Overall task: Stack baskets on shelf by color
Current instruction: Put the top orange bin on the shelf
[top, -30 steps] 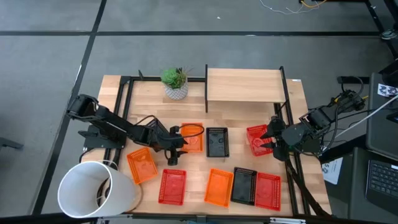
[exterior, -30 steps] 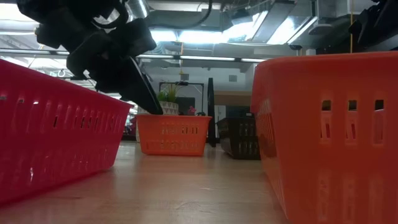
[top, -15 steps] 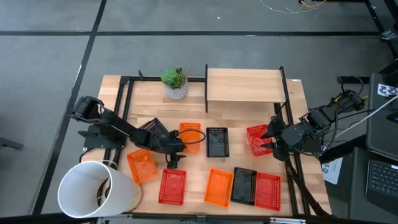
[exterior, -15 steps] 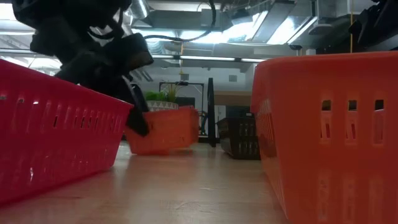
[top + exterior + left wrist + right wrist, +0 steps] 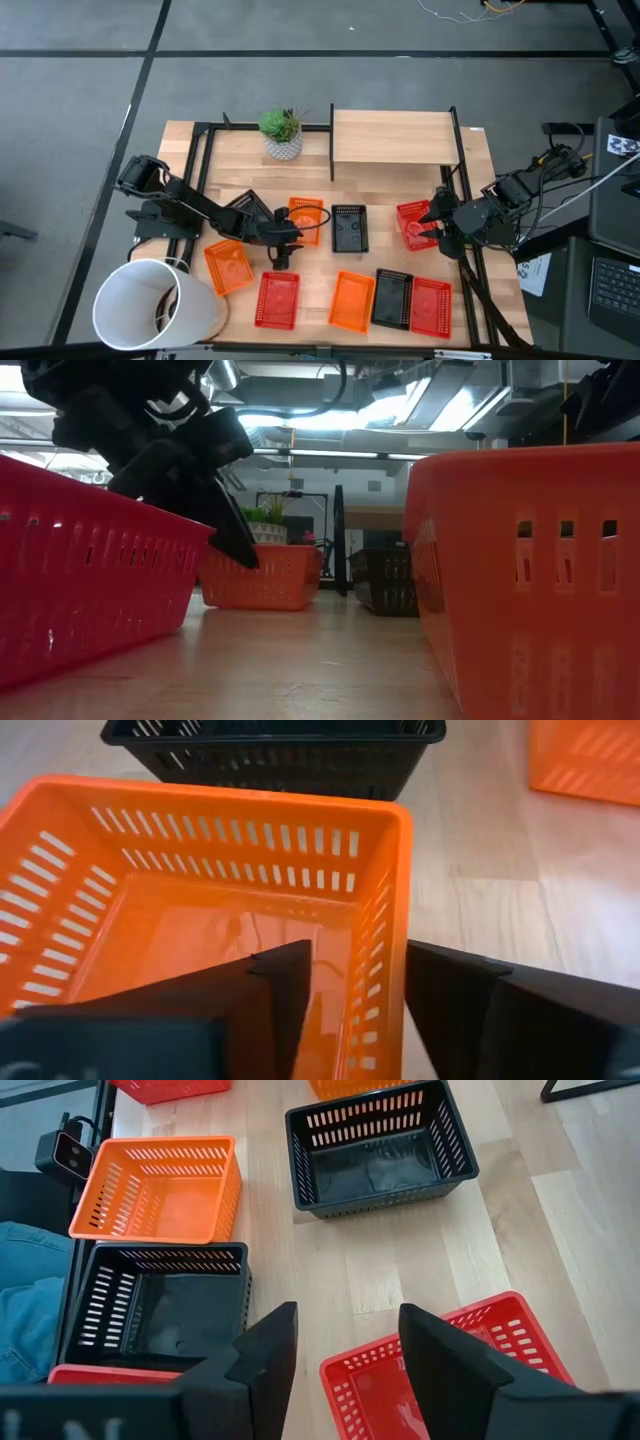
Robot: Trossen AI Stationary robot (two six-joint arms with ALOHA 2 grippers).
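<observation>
The left gripper [image 5: 283, 236] has one finger inside and one outside the side wall of the orange plastic mesh basket [image 5: 305, 220], fingers narrow on that wall. Half a second ago that basket hung tilted in the low view; now it sits level again, and from above it has slid a touch toward the left arm since a second ago. It lies on the light wooden counter [image 5: 240, 170] just beside the black mesh basket [image 5: 348, 228], in front of the wooden shelf on its black frame [image 5: 392, 136].

The right gripper [image 5: 432, 222] has not moved, fingers part open over the red mesh basket [image 5: 412, 224] at the counter's right side, nothing between them.

Count from above: three orange baskets, three red, three black, nine in all. One shelf, one white patterned plant pot [image 5: 283, 133], one big white bucket [image 5: 150, 305] at the front left corner.
</observation>
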